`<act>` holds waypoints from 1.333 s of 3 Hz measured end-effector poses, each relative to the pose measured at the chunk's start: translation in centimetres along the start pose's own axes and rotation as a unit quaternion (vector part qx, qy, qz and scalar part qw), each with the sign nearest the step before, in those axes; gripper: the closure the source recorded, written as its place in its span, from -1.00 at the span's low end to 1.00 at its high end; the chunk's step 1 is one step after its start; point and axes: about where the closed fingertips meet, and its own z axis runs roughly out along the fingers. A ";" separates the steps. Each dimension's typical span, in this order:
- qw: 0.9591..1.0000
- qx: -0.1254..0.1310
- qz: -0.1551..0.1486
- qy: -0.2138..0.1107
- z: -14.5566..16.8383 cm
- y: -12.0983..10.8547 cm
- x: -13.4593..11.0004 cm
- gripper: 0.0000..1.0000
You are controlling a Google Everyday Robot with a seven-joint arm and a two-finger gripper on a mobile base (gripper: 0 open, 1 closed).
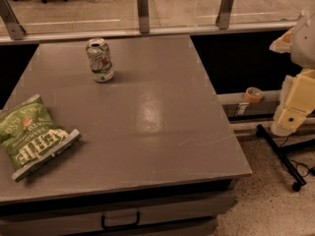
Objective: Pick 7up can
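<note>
- A green chip bag point(34, 134) lies flat at the left edge of the table point(162, 112), near the front. It has no part in the task.
- The 7up can point(100, 59) is behind the bag and a little to its right, on the far-left part of the table and close to the back edge. It is well apart from the bag, and nothing touches it.
- The can stands on its base with its silver top up, so its long axis is roughly vertical. The dented body looks slightly crooked.
- The middle and right of the table top carry nothing that would block a path to the can.
- Past the table's right edge, a roll of tape point(254, 94) sits on a low ledge.
- The hand point(290, 114) is at the far right of the view, beyond the ledge and off the table, well apart from the can. Its fingers are wide apart.
- From the hand, the can lies far to the left and somewhat deeper toward the back edge. My judgement is that the reach has not begun and must cross the whole table top, ending in a grip across the upright can's sides.
</note>
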 end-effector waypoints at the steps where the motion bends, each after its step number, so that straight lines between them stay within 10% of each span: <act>1: 1.000 0.000 0.000 0.000 0.0 0.0 0.0 -1.00; 2: 0.999 -0.006 -0.020 -0.047 0.4 0.3 -3.1 -1.00; 4: 0.979 -0.033 -0.053 -0.193 4.8 1.9 -14.1 -1.00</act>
